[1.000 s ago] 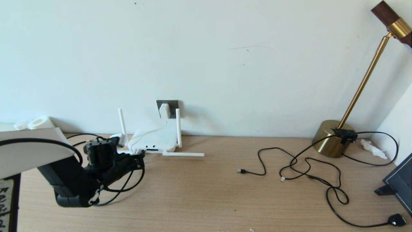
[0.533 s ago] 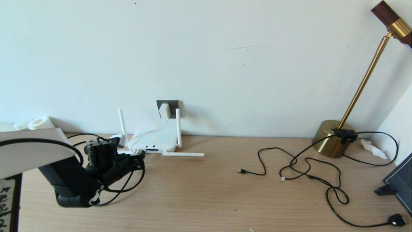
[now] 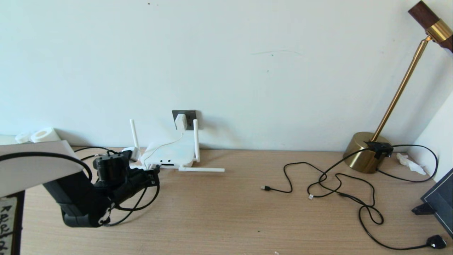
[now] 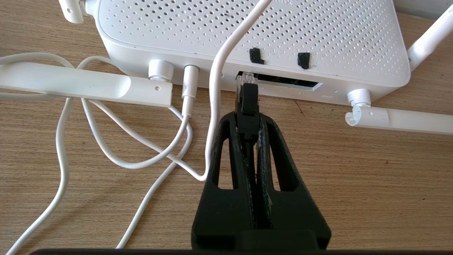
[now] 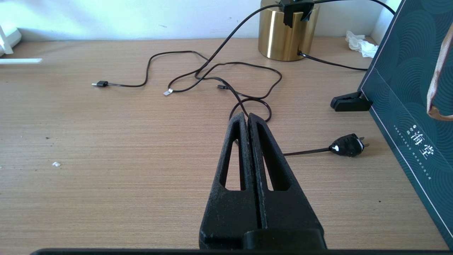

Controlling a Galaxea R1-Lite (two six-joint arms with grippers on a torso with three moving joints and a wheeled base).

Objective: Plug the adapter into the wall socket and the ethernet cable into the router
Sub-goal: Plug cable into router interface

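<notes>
One router point(image 3: 172, 154), four antennas. One adapter point(image 3: 180, 122) in one wall socket point(image 3: 189, 114). One ethernet cable point(image 4: 247, 106). One brass lamp point(image 3: 365, 152). One black plug point(image 5: 347, 145). Two paper rolls point(image 3: 44, 135).

Ethernet cable point(image 4: 247, 102): run behind the boot hidden between the left gripper point(image 4: 248, 120) fingers; seating depth of clear tip in router point(image 4: 247, 32) port not discernible. Router top edge cropped in left wrist view. Wall socket point(image 3: 191, 114) partly covered by adapter point(image 3: 180, 121).
</notes>
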